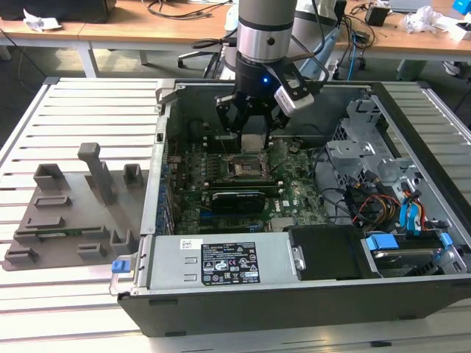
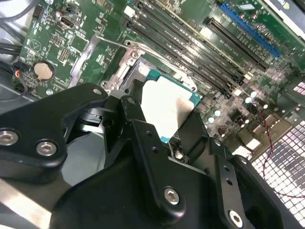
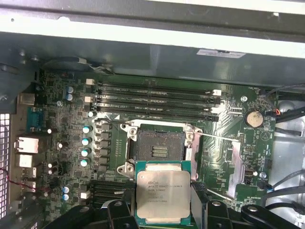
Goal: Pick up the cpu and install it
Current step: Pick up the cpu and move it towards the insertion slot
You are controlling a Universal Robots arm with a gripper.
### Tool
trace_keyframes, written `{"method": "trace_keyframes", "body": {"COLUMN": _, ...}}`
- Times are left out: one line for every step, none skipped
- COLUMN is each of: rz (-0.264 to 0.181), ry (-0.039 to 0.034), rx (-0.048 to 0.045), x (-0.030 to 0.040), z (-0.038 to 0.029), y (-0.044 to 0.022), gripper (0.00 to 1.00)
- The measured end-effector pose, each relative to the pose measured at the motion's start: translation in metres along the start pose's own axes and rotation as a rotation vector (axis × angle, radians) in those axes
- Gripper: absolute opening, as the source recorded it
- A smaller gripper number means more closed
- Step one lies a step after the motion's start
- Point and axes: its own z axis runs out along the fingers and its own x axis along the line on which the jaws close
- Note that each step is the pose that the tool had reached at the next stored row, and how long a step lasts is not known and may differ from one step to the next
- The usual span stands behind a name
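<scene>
Bare socket (image 3: 158,145) near cpu (image 3: 163,195); memory slots (image 3: 155,100) alongside

I work in what looks like an electronics lab or workshop: my claw (image 1: 250,136) hangs inside an opened computer case (image 1: 257,312) on a slatted metal bench (image 1: 81,103), with a grey parts holder (image 1: 66,213) beside it and wooden desks (image 1: 140,29) strewn with cables (image 1: 184,9) behind.

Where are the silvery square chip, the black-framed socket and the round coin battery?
Silvery square cpu chip (image 3: 160,196), first wrist view, middle of its metal top.
Black-framed square socket (image 3: 158,148), first wrist view, its recessed centre.
Round silver coin battery (image 3: 253,118), first wrist view, its flat face.
</scene>
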Motion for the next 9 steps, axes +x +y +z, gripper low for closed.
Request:
{"method": "trace_keyframes", "body": {"rz": 0.0, "ry": 0.0, "rx": 0.0002, "x": 0.0, "z": 0.0, "y": 0.0001, "gripper": 0.55}}
{"method": "trace_keyframes", "body": {"rz": 0.0, "ry": 0.0, "rx": 0.0004, "x": 0.0, "z": 0.0, "y": 0.0, "gripper": 0.55}}
{"method": "trace_keyframes", "body": {"rz": 0.0, "ry": 0.0001, "rx": 0.0005, "x": 0.0, "z": 0.0, "y": 0.0, "gripper": 0.55}}
{"method": "trace_keyframes", "body": {"rz": 0.0, "ry": 0.0001, "rx": 0.0006, "x": 0.0, "z": 0.0, "y": 0.0001, "gripper": 0.55}}
{"method": "trace_keyframes", "body": {"rz": 0.0, "ry": 0.0001, "rx": 0.0007, "x": 0.0, "z": 0.0, "y": 0.0001, "gripper": 0.55}}
{"method": "trace_keyframes", "body": {"rz": 0.0, "ry": 0.0002, "rx": 0.0009, "x": 0.0, "z": 0.0, "y": 0.0001, "gripper": 0.55}}
{"method": "trace_keyframes", "body": {"rz": 0.0, "ry": 0.0001, "rx": 0.0009, "x": 0.0, "z": 0.0, "y": 0.0001, "gripper": 0.55}}
{"method": "trace_keyframes", "body": {"rz": 0.0, "ry": 0.0001, "rx": 0.001, "x": 0.0, "z": 0.0, "y": 0.0001, "gripper": 0.55}}
{"method": "trace_keyframes", "body": {"rz": 0.0, "ry": 0.0001, "rx": 0.001, "x": 0.0, "z": 0.0, "y": 0.0001, "gripper": 0.55}}
